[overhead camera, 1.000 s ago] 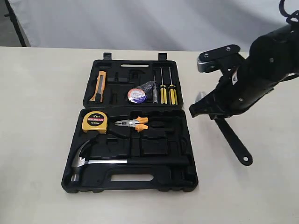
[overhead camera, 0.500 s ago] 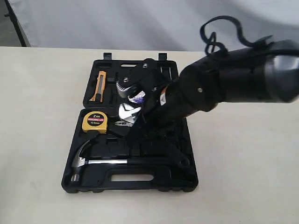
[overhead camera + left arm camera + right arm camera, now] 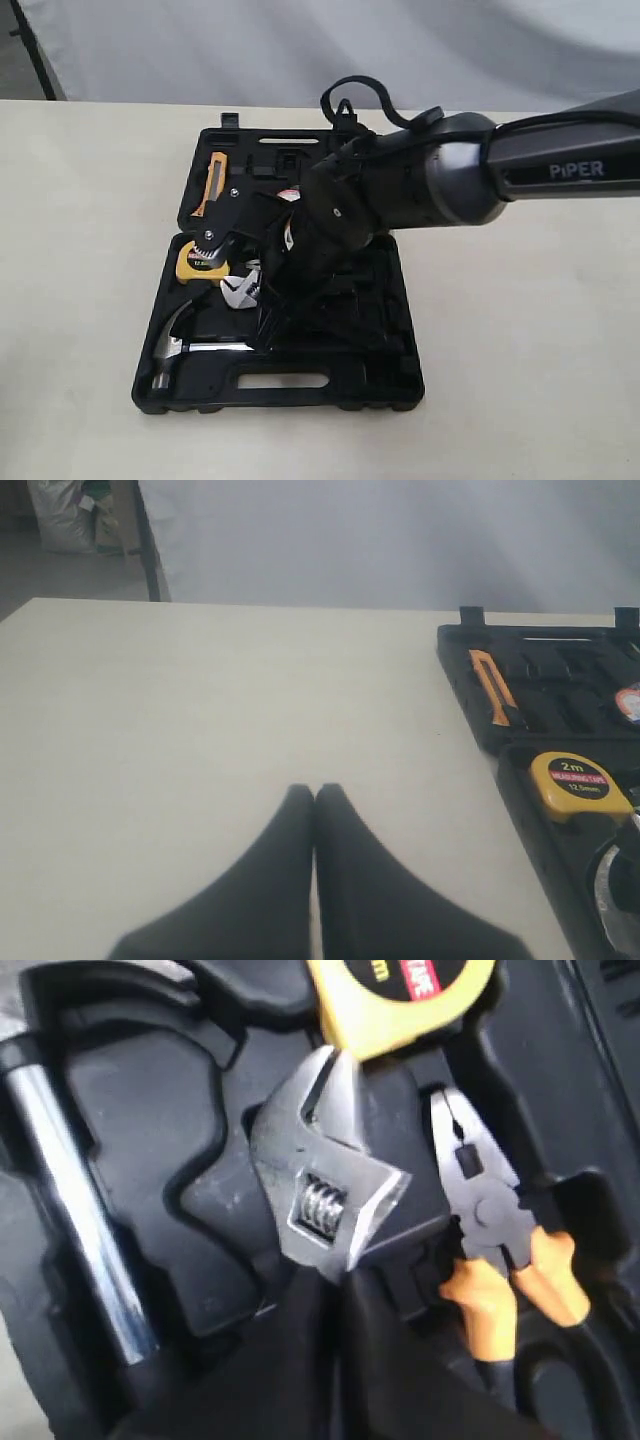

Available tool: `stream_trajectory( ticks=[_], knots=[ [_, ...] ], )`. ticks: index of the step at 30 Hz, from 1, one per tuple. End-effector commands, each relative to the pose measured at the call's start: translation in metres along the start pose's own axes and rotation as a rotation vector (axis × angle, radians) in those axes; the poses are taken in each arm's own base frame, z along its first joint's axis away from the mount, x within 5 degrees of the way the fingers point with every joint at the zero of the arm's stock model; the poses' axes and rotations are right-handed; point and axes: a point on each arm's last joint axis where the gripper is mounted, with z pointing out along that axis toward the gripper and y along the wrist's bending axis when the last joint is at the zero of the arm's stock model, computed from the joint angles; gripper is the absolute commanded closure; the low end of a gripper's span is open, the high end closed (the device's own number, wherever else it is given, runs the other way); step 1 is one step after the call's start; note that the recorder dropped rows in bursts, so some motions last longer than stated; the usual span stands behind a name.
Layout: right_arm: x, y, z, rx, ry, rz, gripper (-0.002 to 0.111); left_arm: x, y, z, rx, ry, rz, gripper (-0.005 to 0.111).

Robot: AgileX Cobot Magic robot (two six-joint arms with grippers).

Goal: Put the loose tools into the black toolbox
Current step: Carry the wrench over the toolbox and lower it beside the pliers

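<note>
Since 0.5 s ago the R arm has swung further left & down over the toolbox (image 3: 370,382). The wrench (image 3: 240,291) head was up near the hinge line then and is now lower, just below the tape measure (image 3: 198,266).

The R tool (image 3: 335,1305) is clamped on the wrench's black handle, fingers pinched tight w/ only the silver head sticking out. In the exterior view the wrench's long axis runs approx. left-right: head to the left, handle hidden under the tool. Its mouth faces the tape measure. The head is over the front half, betw. tape measure and hammer (image 3: 200,347), w/ the pliers (image 3: 490,1222) just beside it. We can't tell if it touches the case.

The hammer lies in the front recess, head left, handle running right. The tape roll (image 3: 629,701) is in the rear half.

The L tool (image 3: 315,802) has its fingers together on nothing, above bare tabletop (image 3: 200,730) left of the case.
</note>
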Motion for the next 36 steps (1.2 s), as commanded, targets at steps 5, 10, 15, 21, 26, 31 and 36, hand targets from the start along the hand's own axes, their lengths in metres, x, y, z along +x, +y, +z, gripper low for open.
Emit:
stream_trajectory(
  ticks=[5,10,15,21,26,31,36],
  knots=[
    [-0.004,-0.003,-0.010,0.018,-0.016,-0.050,0.086,0.002,0.000,-0.001,0.014,-0.007,-0.022,0.105],
    [-0.019,-0.011,-0.038,0.015,-0.015,0.052,0.065,0.002,0.000,-0.001,0.014,-0.007,-0.022,0.105],
    [-0.035,-0.023,-0.058,-0.048,0.023,0.147,0.066,0.002,0.000,-0.001,0.014,-0.007,-0.022,0.105],
    [-0.014,-0.048,-0.035,-0.290,0.101,0.314,0.070,0.002,0.000,-0.001,0.014,-0.007,-0.022,0.105],
    [-0.006,-0.054,-0.019,-0.353,0.096,0.326,0.070,0.002,0.000,-0.001,0.014,-0.007,-0.022,0.105],
    [-0.006,-0.050,-0.006,-0.351,0.095,0.291,0.070,0.002,0.000,-0.001,0.014,-0.007,-0.022,0.105],
    [-0.003,-0.048,0.010,-0.344,0.112,0.283,0.070,0.002,0.000,-0.001,0.014,-0.007,-0.022,0.105]
  ],
)
